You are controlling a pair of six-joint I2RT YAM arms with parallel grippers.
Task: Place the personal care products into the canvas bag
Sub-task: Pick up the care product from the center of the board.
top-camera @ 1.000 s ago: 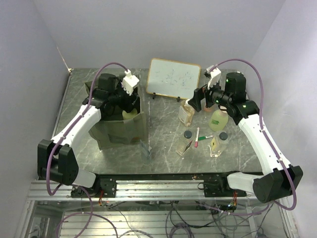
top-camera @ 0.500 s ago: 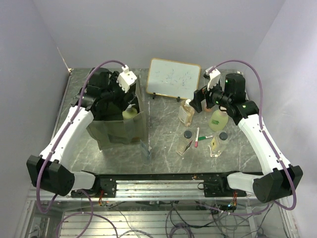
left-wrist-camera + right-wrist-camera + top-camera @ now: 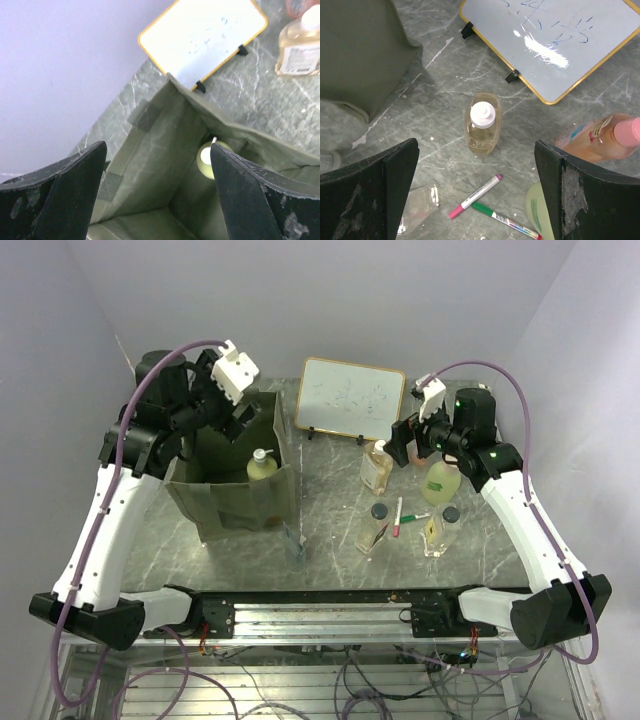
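The olive canvas bag (image 3: 235,502) stands open at the left. A yellow-green bottle with a white cap (image 3: 262,466) rests upright inside it, by the right wall (image 3: 206,161). My left gripper (image 3: 238,420) hangs open and empty above the bag's mouth (image 3: 157,150). My right gripper (image 3: 398,448) is open and empty over the clear amber bottle (image 3: 482,122). An orange bottle with a pink cap (image 3: 600,137) and a green bottle (image 3: 440,482) are just right of it. Two clear dark-capped bottles (image 3: 378,525) (image 3: 440,530) stand nearer the front.
A wood-framed whiteboard (image 3: 350,397) leans at the back centre, close behind the bag and the amber bottle. A red marker (image 3: 475,196) and a green marker (image 3: 505,220) lie close together between the bottles. The bag's rim (image 3: 220,122) stands tall under the left wrist.
My left gripper opened, let go of the yellow-green bottle inside the bag, then rose up and back out of it. The right arm has barely moved.
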